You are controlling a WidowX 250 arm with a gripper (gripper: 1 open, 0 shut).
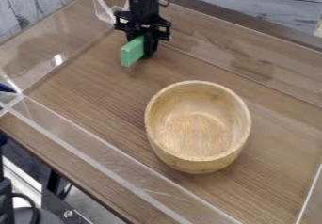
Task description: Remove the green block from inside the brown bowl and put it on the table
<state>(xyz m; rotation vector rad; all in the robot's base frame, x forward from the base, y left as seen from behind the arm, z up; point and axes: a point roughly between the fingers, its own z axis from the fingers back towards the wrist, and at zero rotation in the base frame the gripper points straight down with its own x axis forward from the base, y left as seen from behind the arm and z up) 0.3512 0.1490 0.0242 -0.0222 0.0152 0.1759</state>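
Observation:
The green block (132, 51) hangs tilted in my gripper (138, 40), whose black fingers are shut on its upper end. It is over the far left part of the table (88, 87), close to the surface; whether it touches the wood I cannot tell. The brown bowl (198, 125) stands nearer the front right, with nothing inside it, well apart from the gripper.
Low clear acrylic walls (75, 148) edge the tabletop along the front and left. A clear bracket (104, 9) stands at the far corner just behind the gripper. Bare wood lies between the block and the bowl.

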